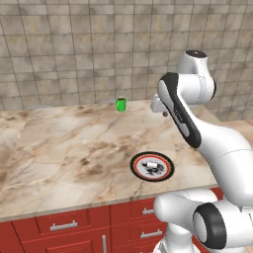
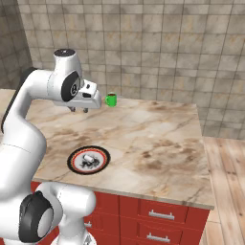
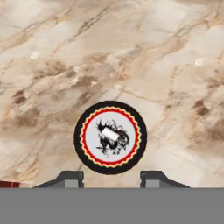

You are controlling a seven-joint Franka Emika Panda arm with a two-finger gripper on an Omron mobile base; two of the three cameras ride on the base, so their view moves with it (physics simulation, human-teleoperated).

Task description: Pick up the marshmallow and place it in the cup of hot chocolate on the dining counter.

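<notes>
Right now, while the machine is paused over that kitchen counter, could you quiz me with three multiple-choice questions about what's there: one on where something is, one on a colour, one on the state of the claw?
1. Where does the tiny white cylindrical marshmallow lie?
A. Inside the cup
B. On the round plate with the black-and-red rim
C. Between the claw's tips

2. What colour is the small cylindrical cup of hot chocolate?
A. Bright green
B. Blue
C. Yellow

3. How is the claw?
A. Shut on the marshmallow
B. Shut on the cup
C. Open, holding nothing

Answers: 1 B, as the hand view shows the marshmallow on the plate's pale centre. 2 A, as both base views show a green cup at the far edge of the marbled beige-and-brown stone counter. 3 C, as the two dark tips stand apart in the hand view, nothing between them.
</notes>
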